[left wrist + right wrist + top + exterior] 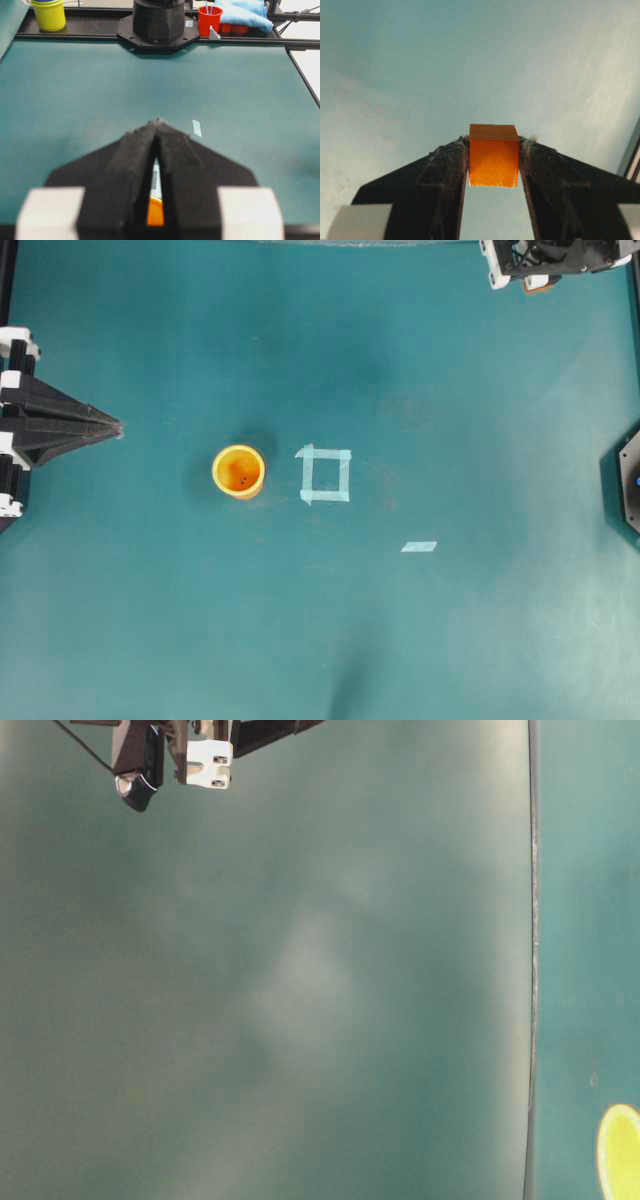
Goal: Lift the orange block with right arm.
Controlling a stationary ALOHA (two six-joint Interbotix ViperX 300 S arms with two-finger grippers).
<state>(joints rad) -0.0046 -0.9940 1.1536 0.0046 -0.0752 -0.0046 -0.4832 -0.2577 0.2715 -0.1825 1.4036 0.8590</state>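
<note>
The orange block point(493, 160) is a small cube pinched between the two black fingers of my right gripper point(493, 145), well above the teal table. Overhead, the right gripper point(535, 280) hangs at the far top right corner, partly cut off by the frame. In the table-level view only a black and white part of the right arm point(209, 764) shows, high at the top left. My left gripper point(118, 427) rests at the left edge, its tips point(159, 122) pressed together with nothing between them.
A round yellow-orange cup point(238, 471) stands left of centre, beside a tape square point(325, 475). A short tape strip point(419, 546) lies lower right. The right arm's base point(158, 22), a yellow cup point(48, 14), a red cup point(209, 20) and blue cloth point(245, 12) line the right edge.
</note>
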